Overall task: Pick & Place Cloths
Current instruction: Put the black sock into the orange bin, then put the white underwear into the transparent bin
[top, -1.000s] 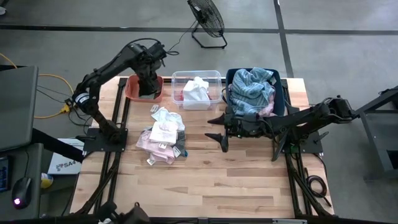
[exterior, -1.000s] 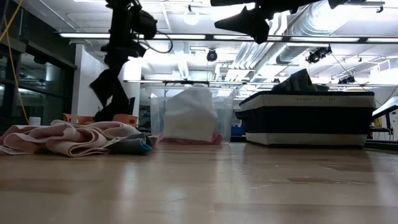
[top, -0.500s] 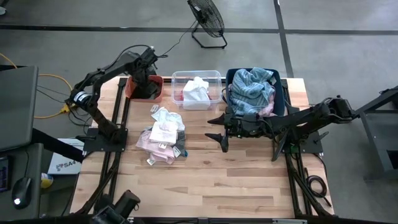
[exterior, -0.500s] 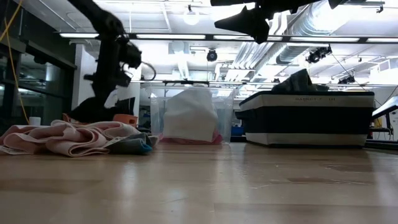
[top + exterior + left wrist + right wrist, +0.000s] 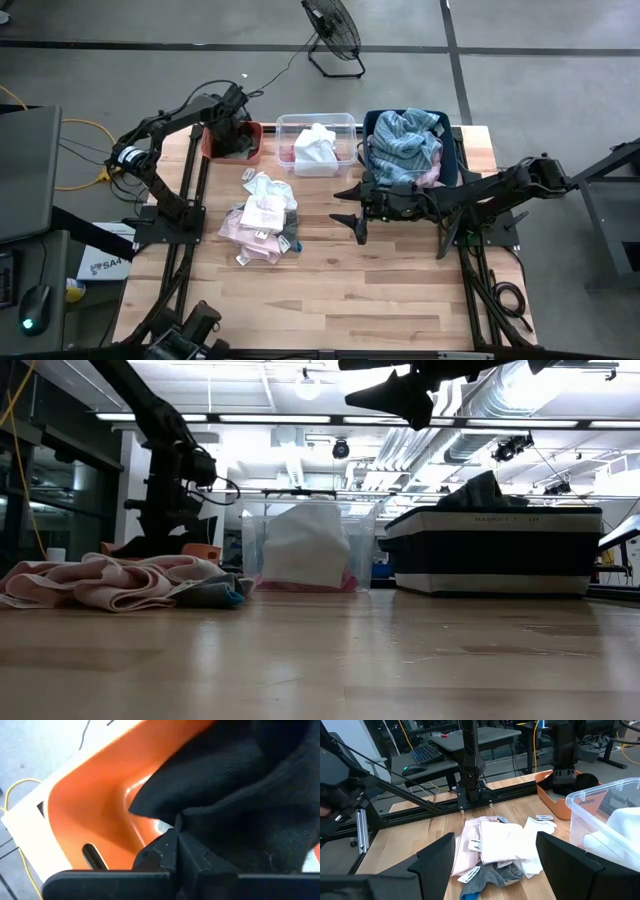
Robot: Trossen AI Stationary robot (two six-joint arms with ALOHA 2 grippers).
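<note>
My left gripper [image 5: 233, 137] is down inside the orange bin [image 5: 209, 149] at the far left of the table, shut on a small black cloth [image 5: 240, 795]. That cloth rests on the bin's floor. My right gripper [image 5: 340, 207] hangs open, high over the table's middle in front of the dark blue bin [image 5: 456, 162]; it touches nothing. A heap of white, pale pink and grey cloths [image 5: 262, 225] lies on the boards between the arms; the low view shows the heap [image 5: 110, 582] too. My left gripper pinches a fold of the black cloth [image 5: 176, 822] between its two fingers, coming from above and pointing down into the orange bin [image 5: 95, 805]. The cloth is slack and spreads past the fingers onto the bin's floor. How many layers it holds, I cannot tell.
A clear bin [image 5: 340, 122] with a white cloth [image 5: 316, 147] and a dark red one stands at the far edge. The dark blue bin is piled with a blue-striped cloth [image 5: 405, 143] and a pink one. Bare boards lie toward the near edge.
My left gripper has come down into the orange bin, still shut on the black cloth. The cloth hung below the fingers a second ago; it now lies in the bin.
</note>
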